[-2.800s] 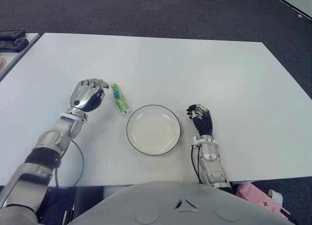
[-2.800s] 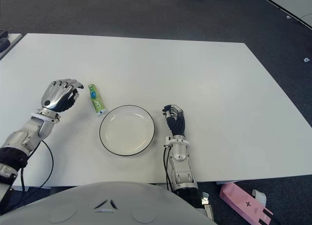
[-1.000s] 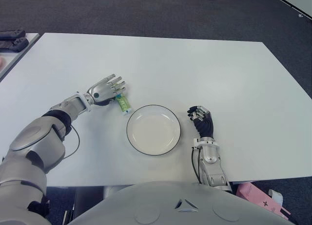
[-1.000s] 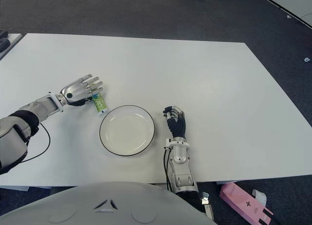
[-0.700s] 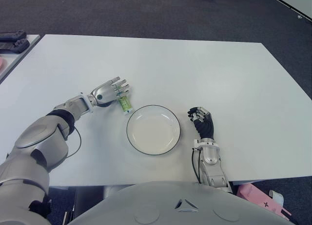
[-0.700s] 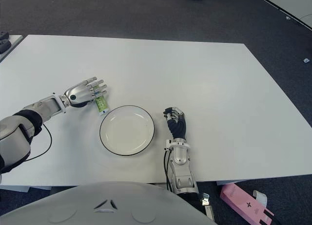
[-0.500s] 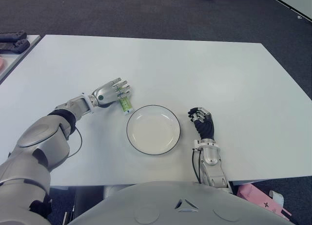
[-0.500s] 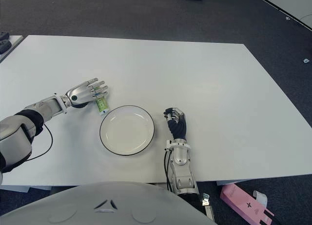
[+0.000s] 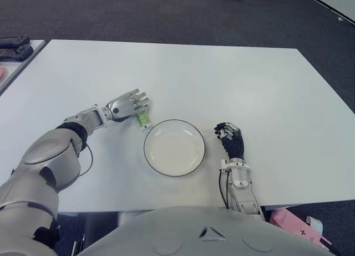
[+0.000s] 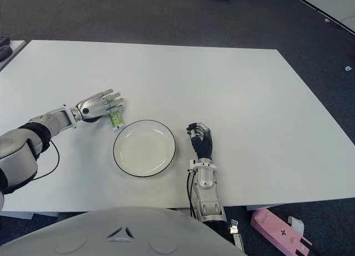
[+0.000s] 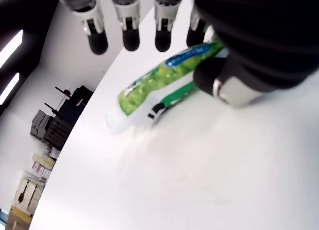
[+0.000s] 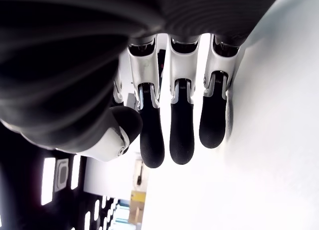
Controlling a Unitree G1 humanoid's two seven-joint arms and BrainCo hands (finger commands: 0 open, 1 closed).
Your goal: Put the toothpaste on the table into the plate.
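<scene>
While the toothpaste [image 9: 142, 118] lies flat on the white tabletop [image 9: 233, 84], the left hand [image 9: 126, 105] is stretched out over its far end, palm down, fingers [image 11: 130, 32] straight and spread rather than curled. In the left wrist view the four fingertips hang above the green and white tube, and the thumb [image 11: 219, 80] sits down beside it, close against its side; whether the thumb actually presses the tube cannot be told. The tube itself is not lifted: its white cap end rests on the tabletop and nothing wraps around it. So the left hand is released, holding nothing.

The tube lies just beside the plate [image 9: 175, 147], off the plate's far left rim and outside it, with a narrow strip of bare tabletop between them. The plate is white with a thin dark rim and stands toward the near edge of the tabletop, roughly midway between the two arms.

The right hand [image 9: 229, 139] shows to the right of the plate, near the near edge, well apart from the tube. Its own wrist view shows the dark fingertips [image 12: 182, 135] bent downward together toward the tabletop with the thumb folded in beside them, clenched loosely and grasping nothing.
</scene>
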